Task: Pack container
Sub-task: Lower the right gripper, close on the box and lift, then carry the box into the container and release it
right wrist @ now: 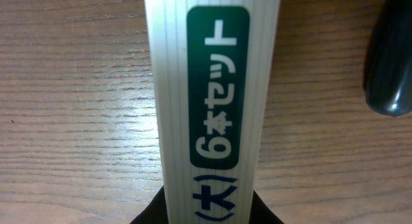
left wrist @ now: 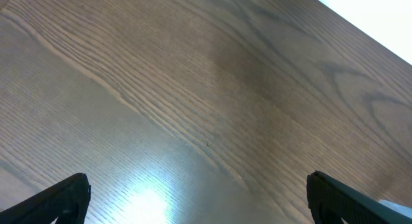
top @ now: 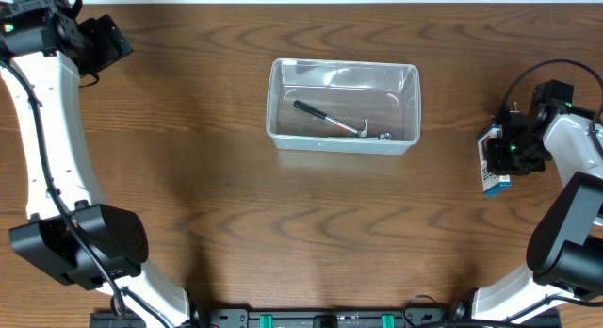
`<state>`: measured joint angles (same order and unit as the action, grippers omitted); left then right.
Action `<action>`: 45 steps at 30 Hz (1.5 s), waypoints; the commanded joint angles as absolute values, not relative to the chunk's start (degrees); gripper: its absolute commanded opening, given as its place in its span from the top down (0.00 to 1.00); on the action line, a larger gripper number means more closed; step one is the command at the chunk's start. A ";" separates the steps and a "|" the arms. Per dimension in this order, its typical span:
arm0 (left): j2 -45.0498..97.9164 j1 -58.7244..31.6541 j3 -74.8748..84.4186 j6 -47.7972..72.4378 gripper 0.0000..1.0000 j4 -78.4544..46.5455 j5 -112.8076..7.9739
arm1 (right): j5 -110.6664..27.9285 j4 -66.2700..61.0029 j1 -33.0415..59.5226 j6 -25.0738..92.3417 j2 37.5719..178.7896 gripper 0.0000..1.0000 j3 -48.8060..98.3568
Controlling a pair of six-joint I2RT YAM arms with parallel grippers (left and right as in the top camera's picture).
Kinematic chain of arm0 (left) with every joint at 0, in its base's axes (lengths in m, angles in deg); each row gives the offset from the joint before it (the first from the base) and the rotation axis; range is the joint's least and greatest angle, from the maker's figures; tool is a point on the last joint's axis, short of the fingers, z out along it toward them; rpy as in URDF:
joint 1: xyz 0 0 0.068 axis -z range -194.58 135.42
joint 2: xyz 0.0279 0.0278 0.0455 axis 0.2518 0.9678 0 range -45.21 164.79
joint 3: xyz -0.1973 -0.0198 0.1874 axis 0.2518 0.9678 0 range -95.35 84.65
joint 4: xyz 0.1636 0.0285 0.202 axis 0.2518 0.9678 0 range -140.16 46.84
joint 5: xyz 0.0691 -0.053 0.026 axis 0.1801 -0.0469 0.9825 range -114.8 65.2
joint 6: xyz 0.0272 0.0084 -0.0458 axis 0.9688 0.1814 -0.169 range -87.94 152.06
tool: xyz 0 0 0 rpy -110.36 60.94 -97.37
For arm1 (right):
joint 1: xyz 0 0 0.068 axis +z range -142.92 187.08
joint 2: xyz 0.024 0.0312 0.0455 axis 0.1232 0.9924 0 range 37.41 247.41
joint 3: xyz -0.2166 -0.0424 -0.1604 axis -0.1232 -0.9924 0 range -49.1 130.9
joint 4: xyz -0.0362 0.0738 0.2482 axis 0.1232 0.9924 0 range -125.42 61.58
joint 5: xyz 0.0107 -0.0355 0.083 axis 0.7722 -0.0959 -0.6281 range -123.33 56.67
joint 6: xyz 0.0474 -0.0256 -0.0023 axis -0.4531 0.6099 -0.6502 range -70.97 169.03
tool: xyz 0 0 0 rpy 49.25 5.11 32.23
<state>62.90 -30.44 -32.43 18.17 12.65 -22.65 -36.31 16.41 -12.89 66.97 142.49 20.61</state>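
The clear plastic container (top: 343, 106) stands on the table at centre back. A small hammer with a black handle (top: 330, 121) lies inside it. My right gripper (top: 499, 158) is at the far right, shut on a white packet with green and blue print (top: 492, 170). The right wrist view shows the packet (right wrist: 212, 95) filling the middle between the black fingers, just above the wood. My left gripper (left wrist: 196, 198) is open and empty over bare wood at the back left (top: 108, 41).
A dark rounded handle (right wrist: 389, 56) lies on the table right of the packet in the right wrist view. The table's far edge (left wrist: 360, 18) runs close behind the left gripper.
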 commanded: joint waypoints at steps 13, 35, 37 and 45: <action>63.12 -30.42 -32.69 18.25 0.02 12.80 -21.73 | -39.46 24.70 -3.49 64.93 140.91 0.92 51.78; 63.12 -30.42 -32.69 18.25 0.02 12.80 -21.73 | -33.56 31.76 30.21 96.71 144.82 0.94 73.79; 63.12 -30.42 -32.69 18.25 0.02 12.80 -21.73 | -33.56 32.57 30.28 96.71 146.40 0.95 73.79; 63.12 -30.42 -32.69 18.25 0.02 12.80 -21.73 | -34.30 38.82 30.28 96.23 157.09 0.97 73.79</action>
<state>62.90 -30.44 -32.43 18.17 12.65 -22.65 -34.21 38.03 30.17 95.62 153.72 73.07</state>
